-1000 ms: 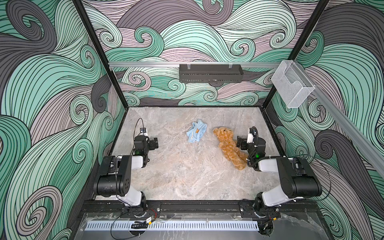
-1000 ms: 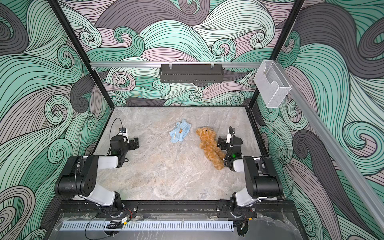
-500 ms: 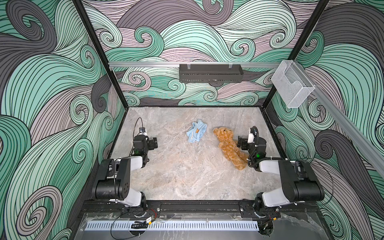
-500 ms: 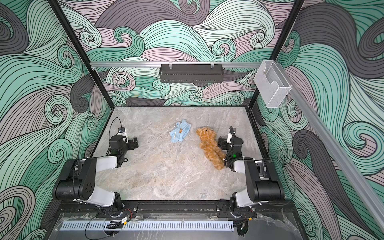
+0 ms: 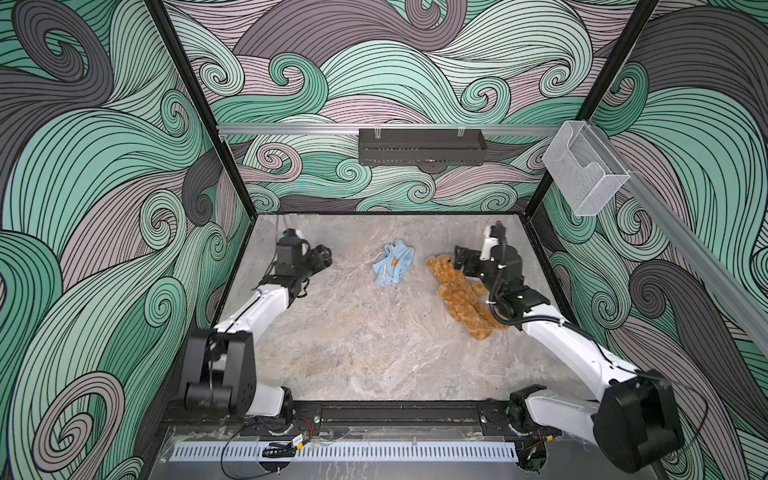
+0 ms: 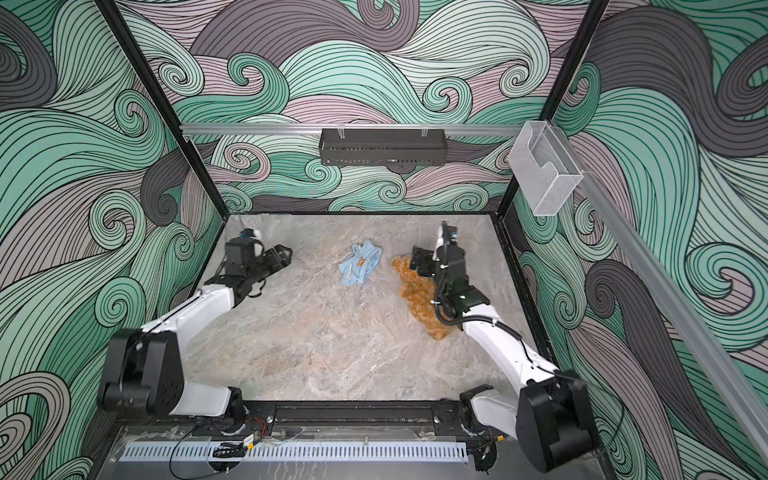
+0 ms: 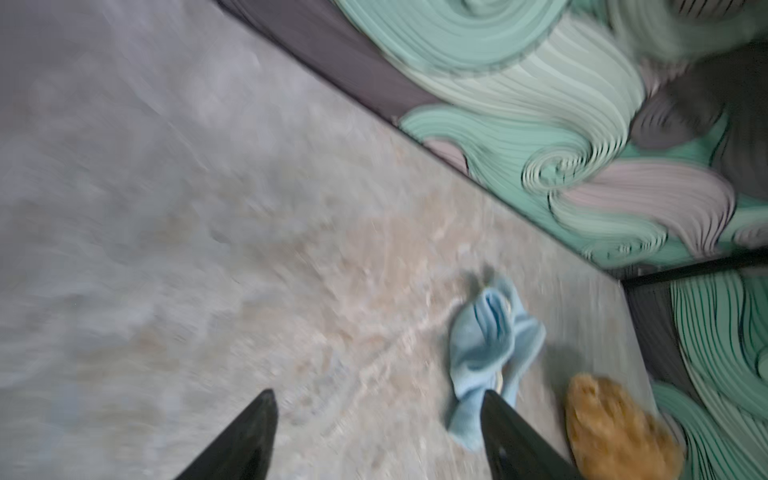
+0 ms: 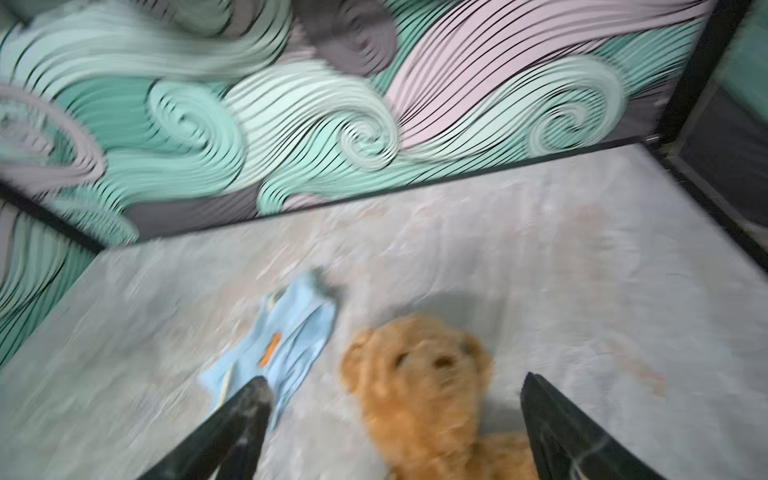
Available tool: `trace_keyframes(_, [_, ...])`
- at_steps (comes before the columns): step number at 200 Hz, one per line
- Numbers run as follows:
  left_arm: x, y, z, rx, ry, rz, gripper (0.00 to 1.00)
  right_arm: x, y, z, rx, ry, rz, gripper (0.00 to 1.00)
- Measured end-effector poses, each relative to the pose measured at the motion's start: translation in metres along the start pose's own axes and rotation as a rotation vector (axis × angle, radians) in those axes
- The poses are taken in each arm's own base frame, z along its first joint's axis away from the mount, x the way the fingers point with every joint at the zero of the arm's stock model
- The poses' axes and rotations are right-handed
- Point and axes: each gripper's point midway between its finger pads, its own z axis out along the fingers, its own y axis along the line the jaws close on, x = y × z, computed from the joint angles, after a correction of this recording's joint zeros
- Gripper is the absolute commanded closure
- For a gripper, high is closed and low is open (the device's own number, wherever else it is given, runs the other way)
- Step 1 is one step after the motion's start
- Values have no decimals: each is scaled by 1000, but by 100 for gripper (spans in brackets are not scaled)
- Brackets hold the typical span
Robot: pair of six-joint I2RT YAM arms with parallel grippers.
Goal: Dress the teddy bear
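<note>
A marbled grey surface (image 5: 353, 332) is enclosed by wave-patterned walls; the teddy bear (image 5: 457, 291) is laid face up near the right edge, head toward the far edge, with a crumpled blue garment (image 5: 392, 266) just beside it; the right fingers (image 8: 557, 424) are spread wide close to its head, nothing gripped; the left fingers (image 7: 249, 432) are parted and empty, near the left edge.

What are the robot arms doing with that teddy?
They're meant to dress the teddy bear. It lies bare on the table, with the little blue jacket crumpled beside it. The right gripper hovers open by the bear's head; the left gripper is open too, off to the side. Nothing is held.
</note>
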Motion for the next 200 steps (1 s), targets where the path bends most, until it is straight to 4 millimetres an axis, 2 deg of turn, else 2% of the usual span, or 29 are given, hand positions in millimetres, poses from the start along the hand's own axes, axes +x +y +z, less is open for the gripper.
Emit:
trace_keyframes(13, [25,-25,27,35,142,30,34,24,31,11,-54,91,-44,6])
trace_keyframes(26, [43,-50,51,81,249,64,33,44,48,21,-75,160,-73,6])
trace_keyframes(45, [63,-72,81,131,361,95,31,66,54,30,-74,234,-85,6])
trace_keyframes(65, [80,-75,107,149,453,92,36,73,50,30,-60,264,-83,5])
trace_keyframes(94, [103,-69,129,157,546,72,57,66,50,25,-59,248,-73,5])
trace_keyframes(114, [108,-70,133,173,569,62,81,62,51,22,-63,238,-68,4])
trace_keyframes(130, [108,-73,132,193,575,83,95,64,50,21,-61,243,-65,4])
trace_keyframes(142, [107,-73,130,197,571,100,100,67,48,21,-57,254,-66,4])
trace_keyframes(156, [108,-69,119,181,566,144,100,72,46,19,-49,275,-72,4])
trace_keyframes(169, [111,-62,91,145,570,180,100,76,44,16,-45,295,-78,4])
trace_keyframes(200, [109,-55,4,86,510,274,100,78,55,5,-115,322,-73,10])
